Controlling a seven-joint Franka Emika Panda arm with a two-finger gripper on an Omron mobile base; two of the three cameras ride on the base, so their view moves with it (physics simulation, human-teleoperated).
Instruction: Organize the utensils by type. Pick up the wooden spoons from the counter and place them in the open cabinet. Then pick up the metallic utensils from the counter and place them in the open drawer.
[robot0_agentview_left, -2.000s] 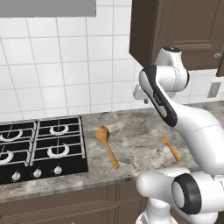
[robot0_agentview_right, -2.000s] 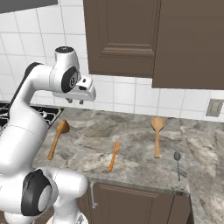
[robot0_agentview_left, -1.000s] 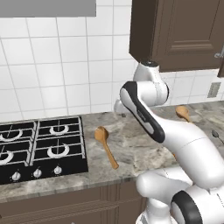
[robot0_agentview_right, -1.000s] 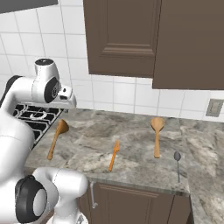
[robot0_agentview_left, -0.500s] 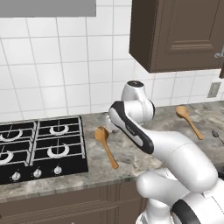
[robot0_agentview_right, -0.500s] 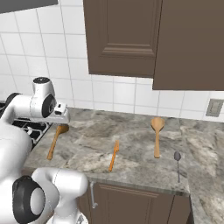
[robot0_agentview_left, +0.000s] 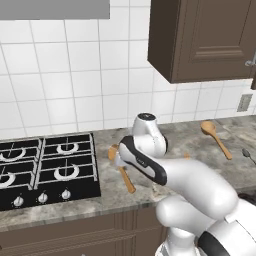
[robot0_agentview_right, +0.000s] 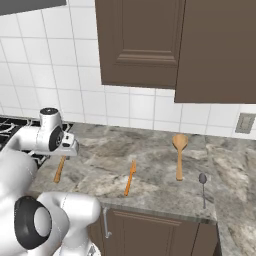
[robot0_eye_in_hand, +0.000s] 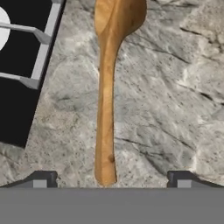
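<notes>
The pincer (robot0_eye_in_hand: 111, 177) hangs low over the surface (robot0_agentview_right: 150, 175), its two tips wide apart w/ nothing in them. Right under it lies a wooden spoon (robot0_eye_in_hand: 109, 87) — flat on the stone, next to the black stove (robot0_agentview_left: 45, 170), handle pointing back at the pincer & between the tips. It looks lined up for a grab, but it's not touching the spoon yet as far as I can tell. So the job has barely begun, I think. All 4 things are on the surface: this spoon by the stove, the other wooden spoon (robot0_agentview_right: 179, 152) well apart to the right, the slim orange utensil (robot0_agentview_right: 130, 177) between them, and the thin dark utensil (robot0_agentview_right: 203, 187) near the front edge just beside the 2nd spoon. The wall cabinet (robot0_agentview_right: 140, 45) over the surface has its right door open in these views; can't spot the drawer here. Left to do: both spoons up to the cabinet, then the 2 thin ones into the drawer — so pretty much all of it.
</notes>
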